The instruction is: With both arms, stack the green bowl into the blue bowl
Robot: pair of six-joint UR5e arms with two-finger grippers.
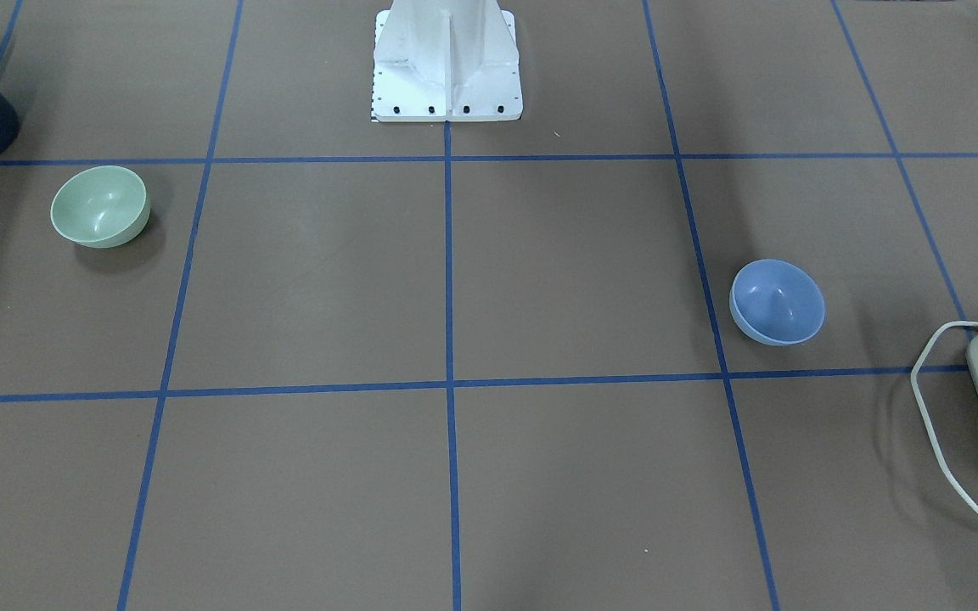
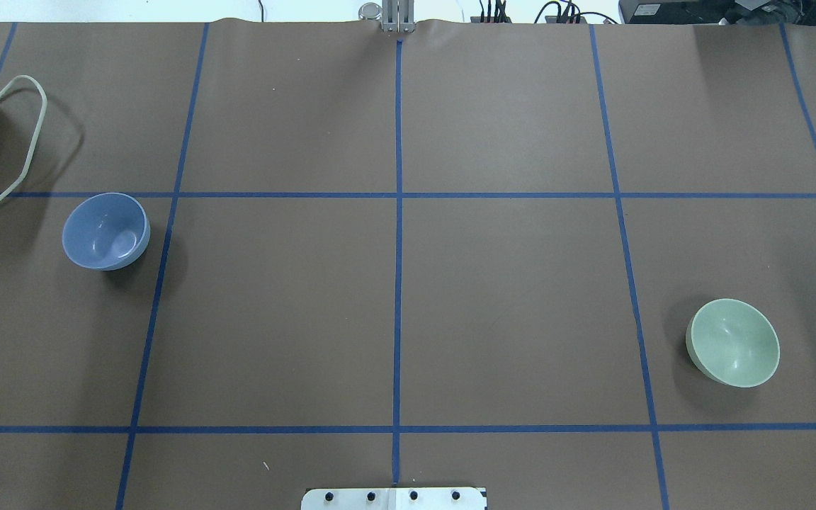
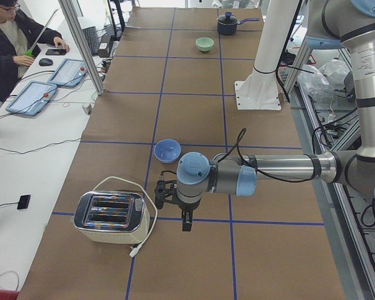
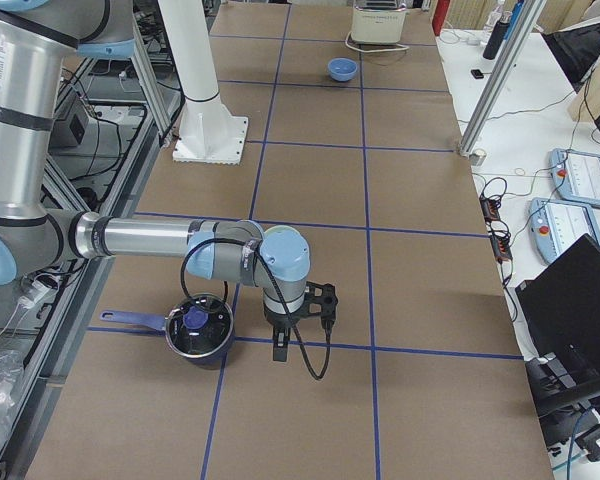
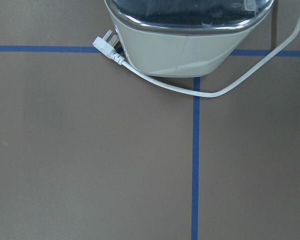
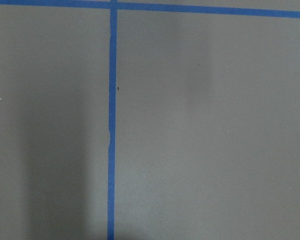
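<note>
A brown paper-covered bench (image 2: 507, 297) is marked into squares by blue tape lines (image 2: 398, 283). A white metal stand with a bolted base plate (image 1: 446, 64) rises at the middle of one long edge. A cream and chrome two-slot toaster (image 3: 110, 217) sits at the left end, toward the opposite long edge, with its white cord (image 5: 215, 92) looped beside it and the plug (image 5: 106, 44) lying loose. A dark navy pot with a glass lid and long handle (image 4: 200, 330) stands at the right end, near the stand's edge.

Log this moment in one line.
green bowl: robot's right; blue bowl: robot's left; state: unstacked; left arm, right arm: not touching bowls
</note>
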